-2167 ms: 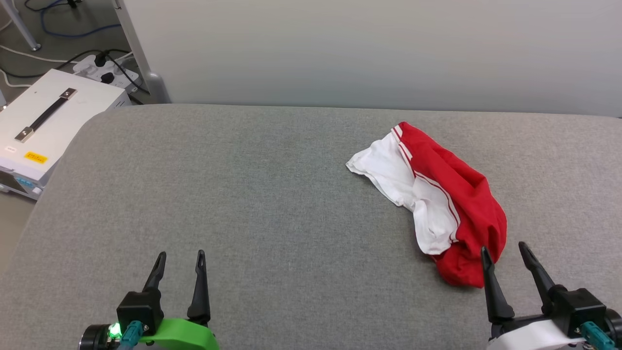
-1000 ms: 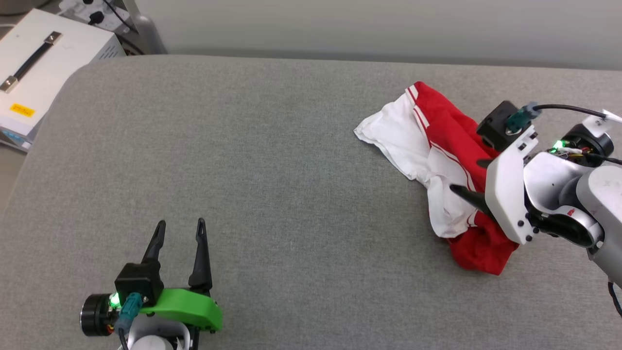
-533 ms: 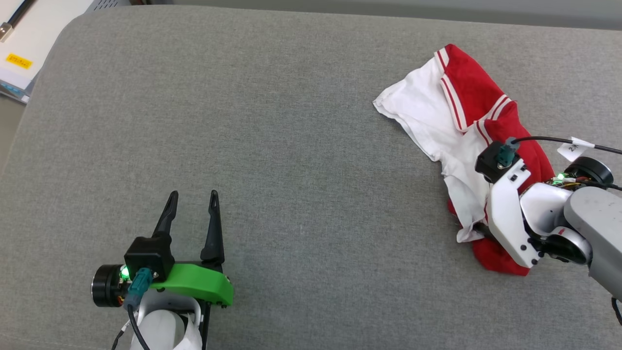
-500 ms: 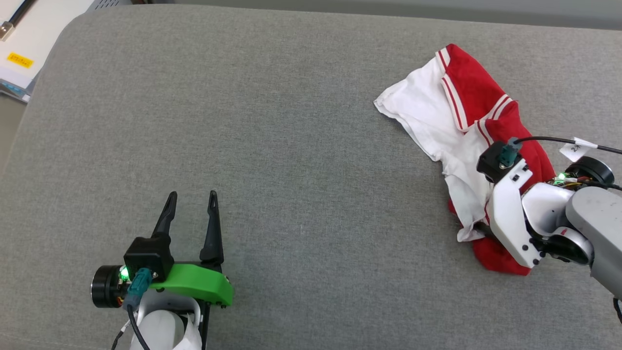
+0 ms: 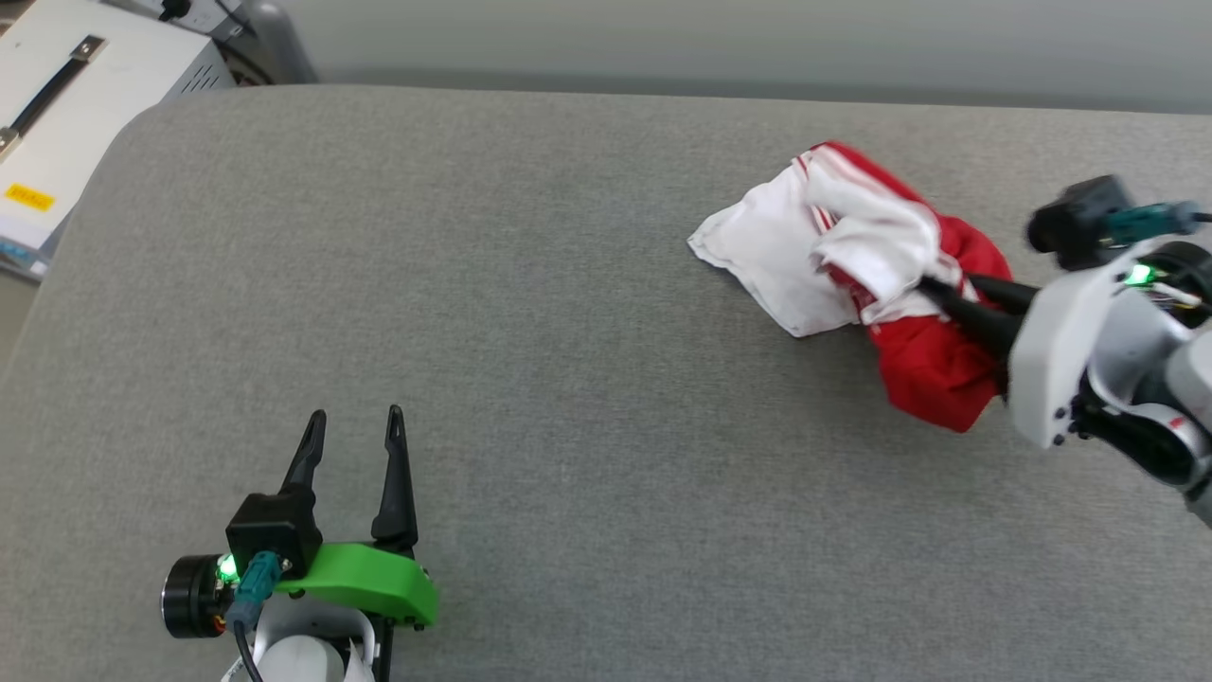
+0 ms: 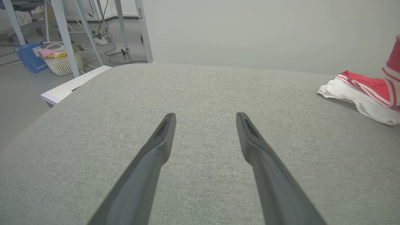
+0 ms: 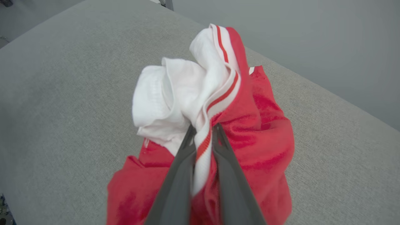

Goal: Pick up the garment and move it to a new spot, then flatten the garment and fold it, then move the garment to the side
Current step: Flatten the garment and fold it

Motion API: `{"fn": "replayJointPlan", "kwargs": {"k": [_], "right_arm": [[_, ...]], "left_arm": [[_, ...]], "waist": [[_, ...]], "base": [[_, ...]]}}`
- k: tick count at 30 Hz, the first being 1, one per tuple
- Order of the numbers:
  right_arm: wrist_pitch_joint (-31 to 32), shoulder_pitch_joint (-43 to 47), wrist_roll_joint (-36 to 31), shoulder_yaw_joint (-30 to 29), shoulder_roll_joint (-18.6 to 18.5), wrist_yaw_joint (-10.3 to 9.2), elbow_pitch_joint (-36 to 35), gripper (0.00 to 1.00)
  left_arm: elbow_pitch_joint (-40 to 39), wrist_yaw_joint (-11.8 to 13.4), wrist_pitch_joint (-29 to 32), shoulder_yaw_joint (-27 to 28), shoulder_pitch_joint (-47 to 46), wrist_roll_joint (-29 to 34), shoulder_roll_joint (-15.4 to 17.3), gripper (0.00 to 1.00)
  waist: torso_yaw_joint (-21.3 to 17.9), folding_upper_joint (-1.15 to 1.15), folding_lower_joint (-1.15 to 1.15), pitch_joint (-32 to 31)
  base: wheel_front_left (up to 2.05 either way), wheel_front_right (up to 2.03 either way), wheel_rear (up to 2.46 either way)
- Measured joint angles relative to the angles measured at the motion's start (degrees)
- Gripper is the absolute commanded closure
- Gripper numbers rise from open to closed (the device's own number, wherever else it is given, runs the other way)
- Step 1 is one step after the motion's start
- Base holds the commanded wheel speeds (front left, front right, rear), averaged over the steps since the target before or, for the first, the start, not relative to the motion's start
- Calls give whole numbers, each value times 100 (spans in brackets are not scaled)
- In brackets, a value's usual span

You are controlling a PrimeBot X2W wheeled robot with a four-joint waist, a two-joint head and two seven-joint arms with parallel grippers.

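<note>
The garment is a crumpled red and white bundle at the right of the grey padded surface. My right gripper is shut on its striped trim, lifting part of it while a white corner still rests on the surface. From the right wrist, the two fingers pinch the red-and-white trim of the garment at the right gripper's tips. My left gripper stands open at the lower left, far from the cloth. Its left wrist camera has the open left gripper over bare fabric, with the garment at the right edge.
A white case with a black handle sits on the floor past the surface's left corner. A pale wall runs behind the far edge. Table legs and a basket stand on the floor beyond.
My right gripper has closed on the garment's trim and raised it off the surface, bunching the white sleeve upward. The head camera has shifted. The left gripper stays open in place.
</note>
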Motion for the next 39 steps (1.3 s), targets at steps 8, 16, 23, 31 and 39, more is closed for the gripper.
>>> {"fn": "replayJointPlan", "kwargs": {"k": [8,16,23,31,39], "right_arm": [[-983,1167,680,-1628,-80,0,282,100],[-1624,2092,1036,-2958,122,0,1807,100],[-1904,2212,1079,-3649,522,0,3794,100],[-2332,2090,773,-3732,637,0,4186,0],[-2625,1856,102,-4068,122,0,3411,0]], "left_arm": [[-25,0,0,32,105,4,-1,0],[-47,-1,0,16,110,14,-2,0],[-42,-8,0,55,103,73,-3,0],[31,-8,0,42,109,101,-3,0],[-2,-8,0,110,287,119,-3,0]], "waist": [[-304,0,0,-180],[-357,0,0,-106],[-269,0,0,56],[-246,0,0,-101],[-295,0,0,-378]], "base": [[0,0,0],[0,0,0],[0,0,0],[0,0,0],[0,0,0]]}}
